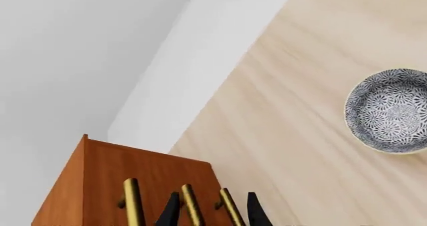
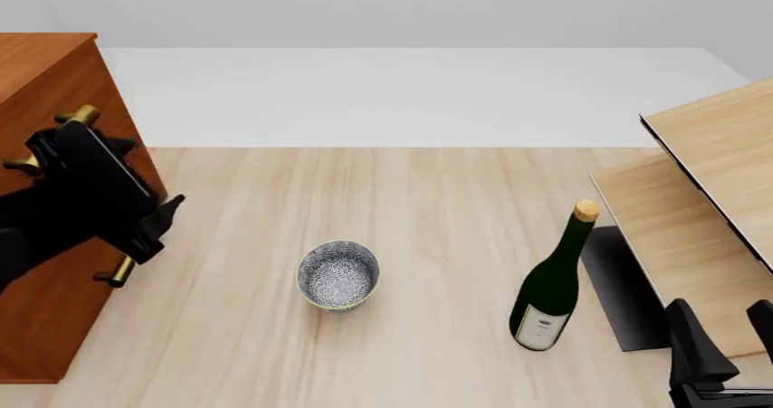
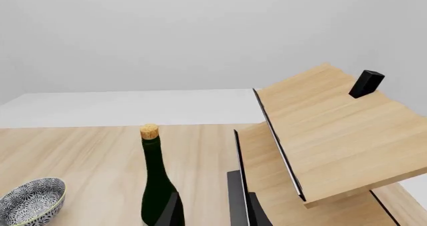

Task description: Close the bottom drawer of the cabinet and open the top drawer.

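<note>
The reddish-brown cabinet [image 2: 54, 82] stands at the table's left edge, its front facing right. Brass bar handles mark the top drawer [image 2: 79, 116] and the bottom drawer [image 2: 115, 277]. All three handles show in the left wrist view, with the top drawer [image 1: 133, 201] and the bottom drawer [image 1: 230, 208] on a front that looks flush. My left gripper [image 1: 212, 208] is open right in front of that face, near the lower handles, gripping nothing; contact cannot be told. My right gripper [image 2: 725, 336] is open and empty at the near right.
A patterned bowl [image 2: 338, 274] sits mid-table. A dark green corked wine bottle [image 2: 549, 290] stands right of it, just ahead of my right gripper [image 3: 212, 211]. Pale light-wood furniture [image 2: 712, 182] with slanted boards fills the right side.
</note>
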